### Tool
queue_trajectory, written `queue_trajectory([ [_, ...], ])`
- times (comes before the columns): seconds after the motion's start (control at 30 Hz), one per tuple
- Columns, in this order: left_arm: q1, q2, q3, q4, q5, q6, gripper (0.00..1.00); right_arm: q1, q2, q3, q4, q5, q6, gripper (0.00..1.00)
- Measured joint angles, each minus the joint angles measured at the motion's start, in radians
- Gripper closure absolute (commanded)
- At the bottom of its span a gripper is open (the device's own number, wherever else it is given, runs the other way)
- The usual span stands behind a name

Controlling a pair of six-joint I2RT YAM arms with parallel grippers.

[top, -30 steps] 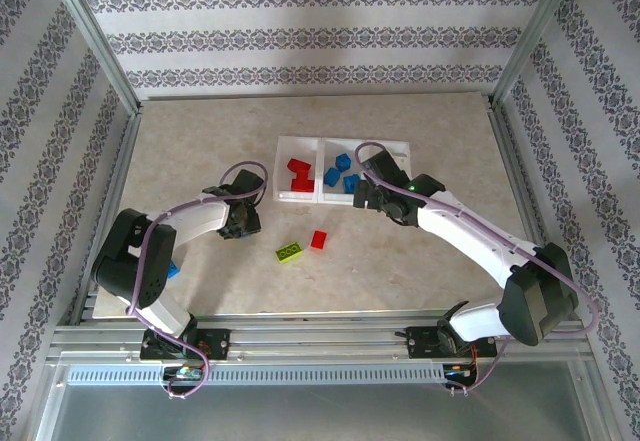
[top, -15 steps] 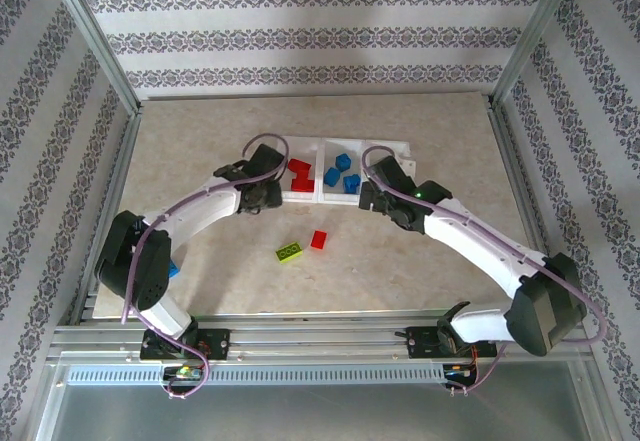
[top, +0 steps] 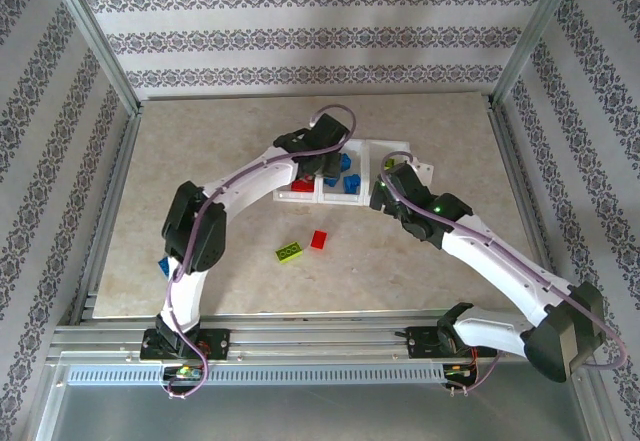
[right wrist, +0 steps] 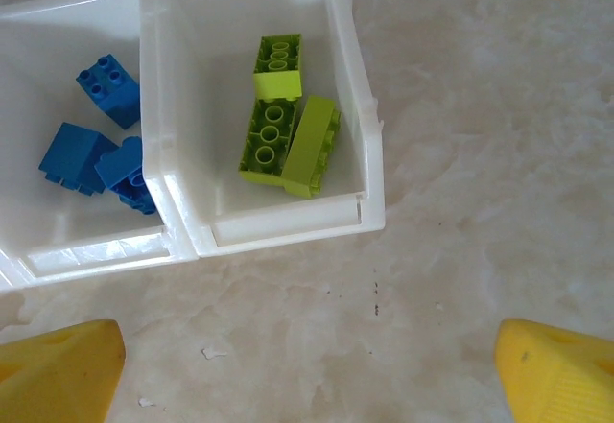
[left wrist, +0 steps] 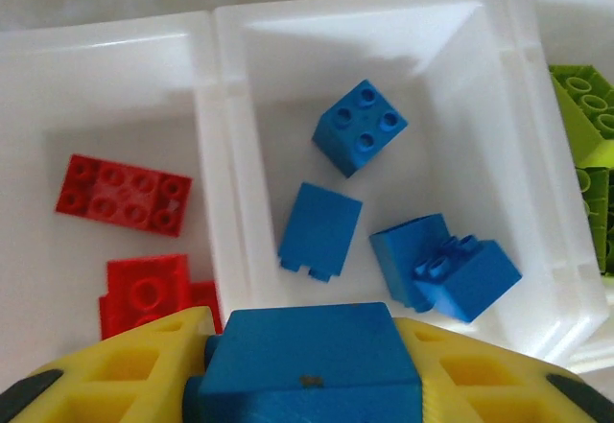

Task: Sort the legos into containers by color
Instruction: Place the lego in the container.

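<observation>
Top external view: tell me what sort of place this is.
Probably a robot test cell, not a home: a left arm and right arm bolted to a metal rail, a marble-look table boxed in by an aluminium frame, and patterned backdrop panels around it.

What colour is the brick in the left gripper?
The brick is blue, clearest in the left wrist view.

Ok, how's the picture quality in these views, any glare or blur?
Left wrist: the near blue brick between the jaws looks soft, and the tray walls glare white. Right wrist: sharp on the tray, jaws blurred at the bottom corners. Top external: even light, faint shadows under the arms.
</observation>
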Motion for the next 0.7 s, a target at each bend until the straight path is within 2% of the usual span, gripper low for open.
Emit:
queue_trajectory([
  [0.3, -0.001, 0.156, 0.201, -0.068, 0.003, 0.046, 0.56, 0.0, -0.003, 0.0, 0.0, 0.001, 0.0, 0.02],
  [0.43, -0.001, 0.201, 0.253, -0.09, 0.003, 0.054, 0.52, 0.0, -0.009, 0.0, 0.0, 0.001, 0.0, 0.02],
  [0.57, -0.001, 0.221, 0.285, -0.113, 0.003, 0.065, 0.43, 0.0, -0.011, 0.0, 0.0, 0.002, 0.0, 0.02],
  [0.7, -0.001, 0.222, 0.302, -0.119, 0.003, 0.068, 0.41, 0.0, -0.011, 0.0, 0.0, 0.002, -0.001, 0.02],
])
